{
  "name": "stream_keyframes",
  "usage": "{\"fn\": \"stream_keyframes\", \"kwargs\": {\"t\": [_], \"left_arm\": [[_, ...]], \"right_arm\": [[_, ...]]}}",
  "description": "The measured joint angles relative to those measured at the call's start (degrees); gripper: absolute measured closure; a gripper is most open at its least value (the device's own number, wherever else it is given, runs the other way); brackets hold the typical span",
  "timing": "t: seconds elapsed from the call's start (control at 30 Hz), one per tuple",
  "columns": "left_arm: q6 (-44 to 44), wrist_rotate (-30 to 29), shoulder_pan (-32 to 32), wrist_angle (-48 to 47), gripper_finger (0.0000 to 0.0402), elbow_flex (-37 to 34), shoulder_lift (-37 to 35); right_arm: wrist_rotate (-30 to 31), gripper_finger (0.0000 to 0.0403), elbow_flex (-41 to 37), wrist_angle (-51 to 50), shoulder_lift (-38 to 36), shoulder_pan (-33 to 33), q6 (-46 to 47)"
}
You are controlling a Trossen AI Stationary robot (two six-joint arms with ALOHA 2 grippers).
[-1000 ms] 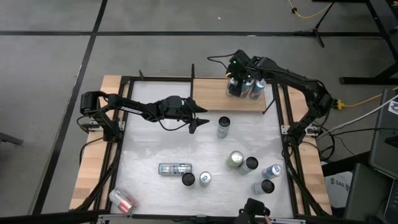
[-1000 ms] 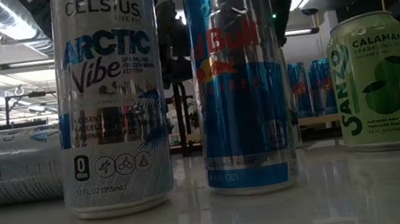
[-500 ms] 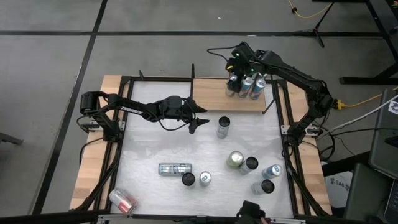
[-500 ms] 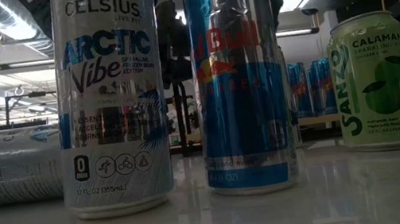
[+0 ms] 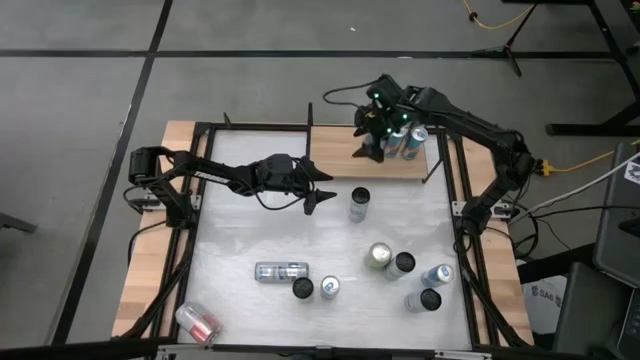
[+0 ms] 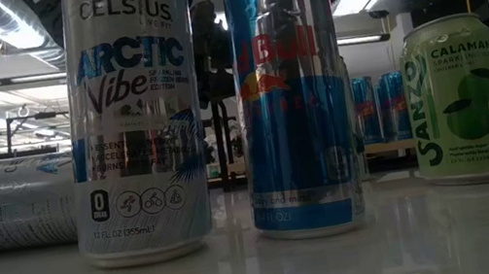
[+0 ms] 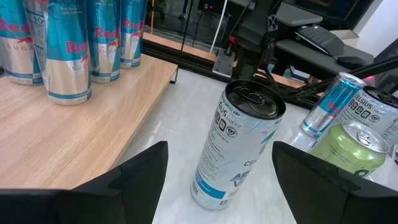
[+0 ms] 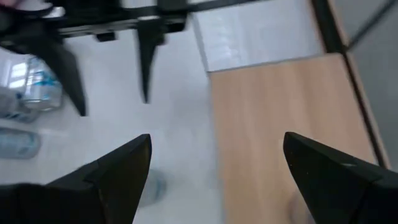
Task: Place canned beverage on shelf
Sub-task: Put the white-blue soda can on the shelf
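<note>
Left pincer [image 5: 322, 192] is hanging wide and empty beside the shelf [image 5: 345, 152], facing an upright can [image 5: 359, 203] standing just off the shelf's front edge. Right pincer [image 5: 372, 135] is hovering wide, empty, over the shelf's cans [image 5: 400, 140]. The can is likely rigid, slick, dentable: grip mid-body.

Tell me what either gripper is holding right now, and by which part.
Nothing is held. The left gripper is open in front of a standing white Celsius can; the right gripper is open above the light-brown wooden shelf.
</note>
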Motion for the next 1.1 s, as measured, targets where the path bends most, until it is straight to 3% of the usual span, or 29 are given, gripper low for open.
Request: {"fn": "stream_keyframes", "kwargs": {"t": [0.3, 0.73, 1.1], "left_arm": [[0.0, 0.3, -0.2, -2.6, 0.0119, 0.0, -3.0], [0.6, -0.2, -2.0, -26.6, 0.0119, 0.0, -16.1], [4.5, -9.6, -5.1, -35.5, 0.0119, 0.0, -25.1]], "right_arm": [[0.2, 0.0050, 0.0, 0.0, 0.1, 7.8, 0.1], [8.4, 0.0050, 0.0, -0.5, 0.1, 17.8, 0.2], [14.4, 0.0050, 0.0, -1.4, 0.1, 22.3, 0.1]]}}
